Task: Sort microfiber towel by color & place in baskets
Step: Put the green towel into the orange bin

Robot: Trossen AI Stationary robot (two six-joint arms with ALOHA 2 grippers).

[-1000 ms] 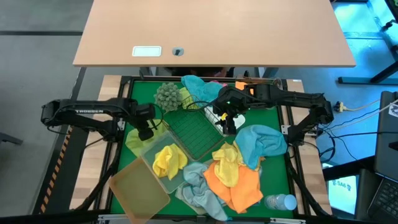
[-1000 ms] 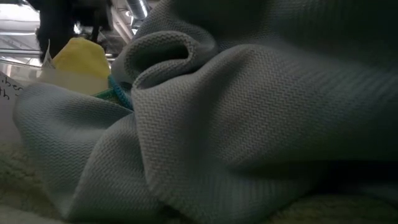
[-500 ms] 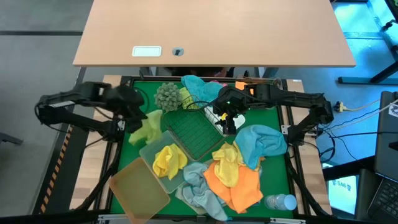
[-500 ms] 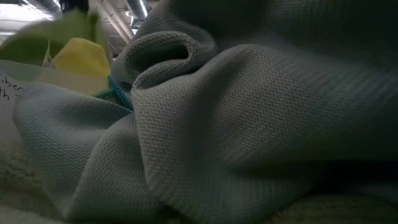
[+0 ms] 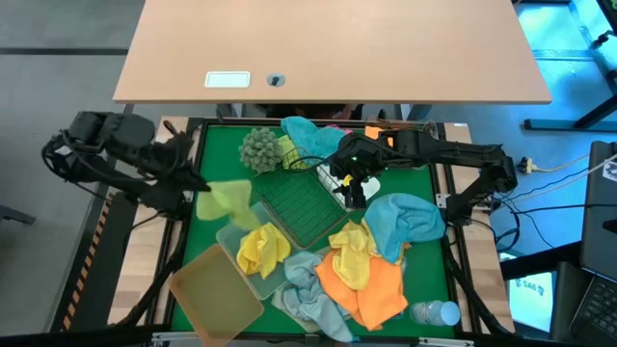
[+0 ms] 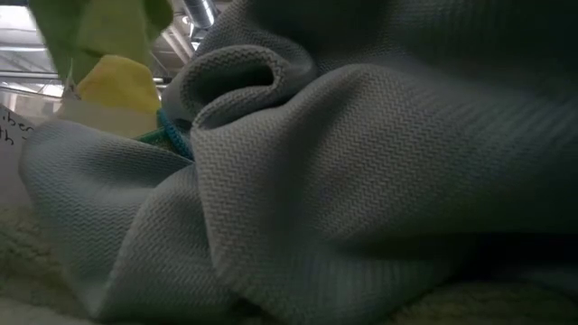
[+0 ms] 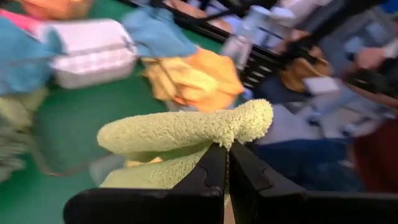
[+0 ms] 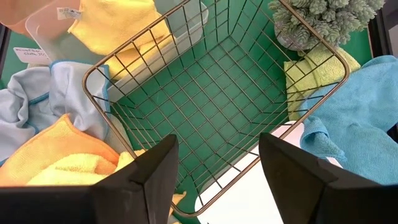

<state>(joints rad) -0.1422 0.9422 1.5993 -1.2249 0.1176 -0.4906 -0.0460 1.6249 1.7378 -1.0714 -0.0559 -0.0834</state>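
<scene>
With the left gripper jaws clamped shut on the lime towel hanging below them, transport is in hand; the next move calls for release over a basket, while the right gripper waits, jaws part open and empty, above the wire basket.

A label reads "Microfiber cloth"

**Layout on the green table mat**

At the middle, brown wire mesh basket. Just left, lime green towel held above the mat by the left gripper. In front, frosted clear bin holding a yellow towel (amber bin nearer still). Behind, bobbly grey-green ball. Right of the basket, right gripper, then light blue towel.
</scene>
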